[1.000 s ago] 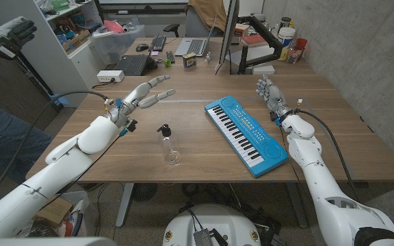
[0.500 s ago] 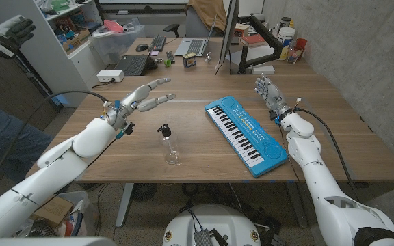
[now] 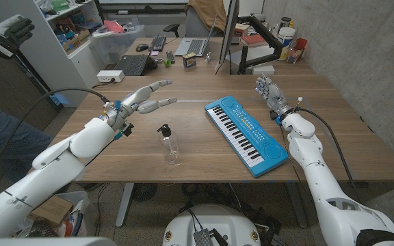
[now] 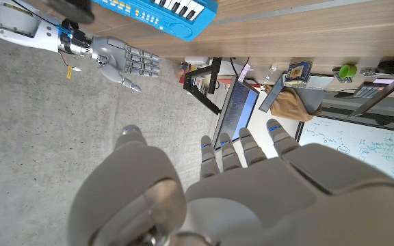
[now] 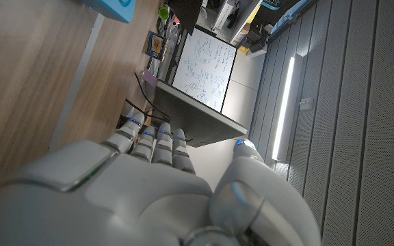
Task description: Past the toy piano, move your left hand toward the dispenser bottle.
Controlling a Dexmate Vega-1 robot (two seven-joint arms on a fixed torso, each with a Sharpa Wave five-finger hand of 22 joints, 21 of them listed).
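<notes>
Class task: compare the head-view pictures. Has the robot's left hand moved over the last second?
Yes, slightly. The left hand has drifted nearer to the robot, toward the dispenser bottle, which has stayed put.

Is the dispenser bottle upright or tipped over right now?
Upright. The dispenser bottle stands on its base on the table, black pump on top, with neither hand touching it.

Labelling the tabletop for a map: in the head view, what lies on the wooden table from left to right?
Clear plastic dispenser bottle with black pump → blue toy piano with white keys.
</notes>
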